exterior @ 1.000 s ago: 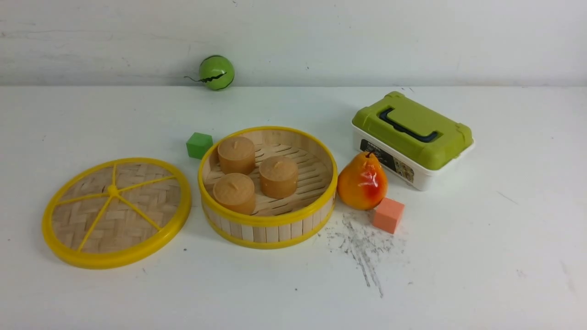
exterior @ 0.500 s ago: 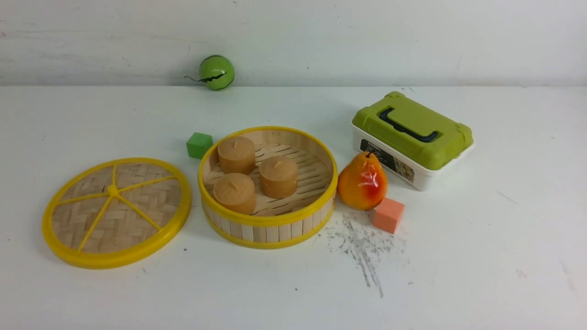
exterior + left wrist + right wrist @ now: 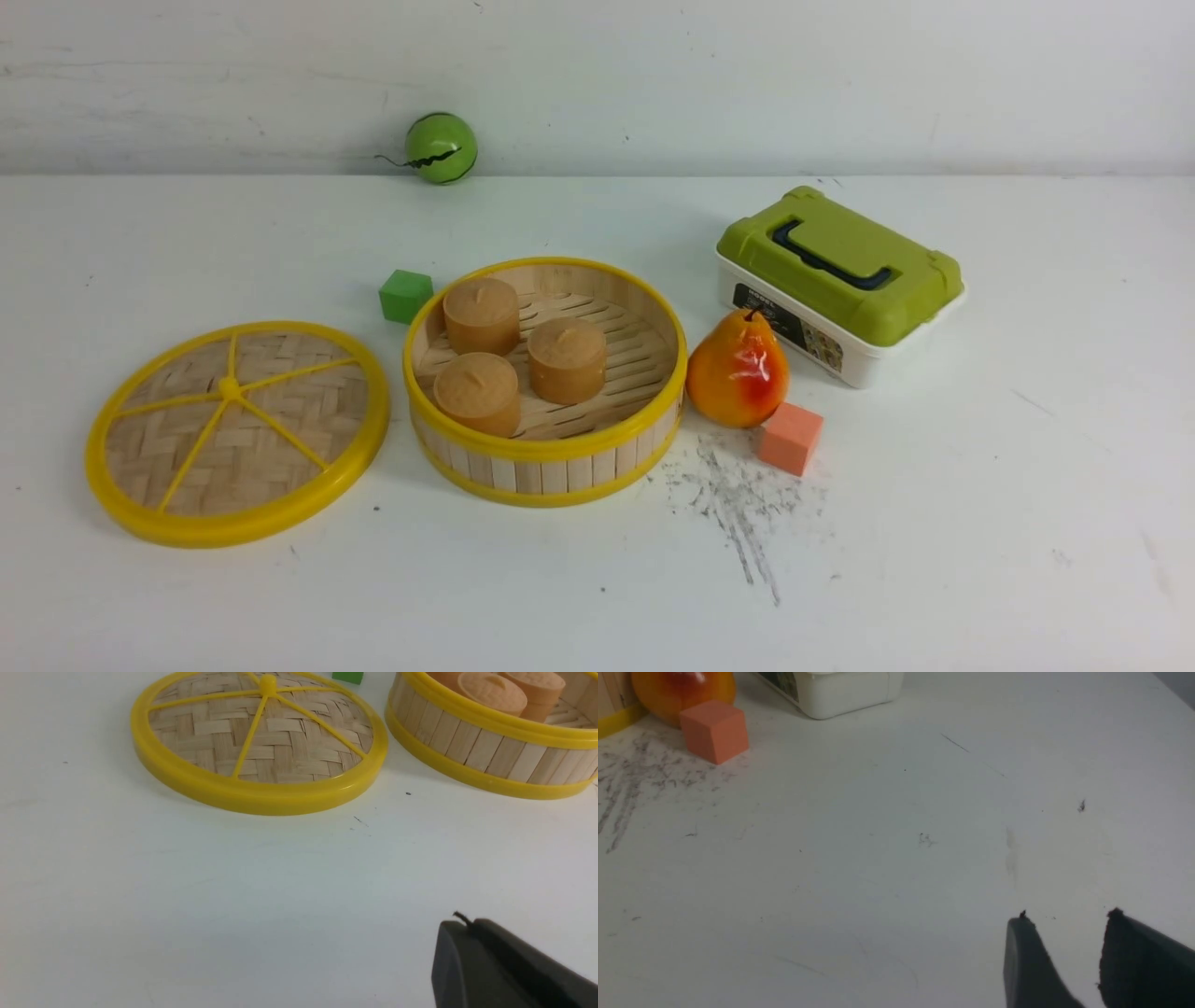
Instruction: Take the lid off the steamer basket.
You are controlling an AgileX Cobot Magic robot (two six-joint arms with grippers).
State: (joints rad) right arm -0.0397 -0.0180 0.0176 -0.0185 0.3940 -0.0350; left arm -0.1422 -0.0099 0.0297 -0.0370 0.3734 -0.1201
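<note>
The lid [image 3: 238, 431], a woven bamboo disc with a yellow rim and spokes, lies flat on the table left of the steamer basket [image 3: 546, 457]. The basket stands uncovered with three tan cylinders [image 3: 523, 355] inside. Neither arm shows in the front view. In the left wrist view the lid [image 3: 259, 742] and the basket [image 3: 490, 751] lie well ahead of my left gripper [image 3: 467, 924], whose dark fingers are pressed together with nothing between them. My right gripper [image 3: 1066, 919] hovers over bare table, its two fingers apart and empty.
A green cube [image 3: 405, 295] sits behind the basket's left side. A pear [image 3: 738, 371] and an orange cube [image 3: 790, 437] stand right of it. A white box with a green lid [image 3: 838, 280] is at the back right, a green ball [image 3: 441, 147] by the wall.
</note>
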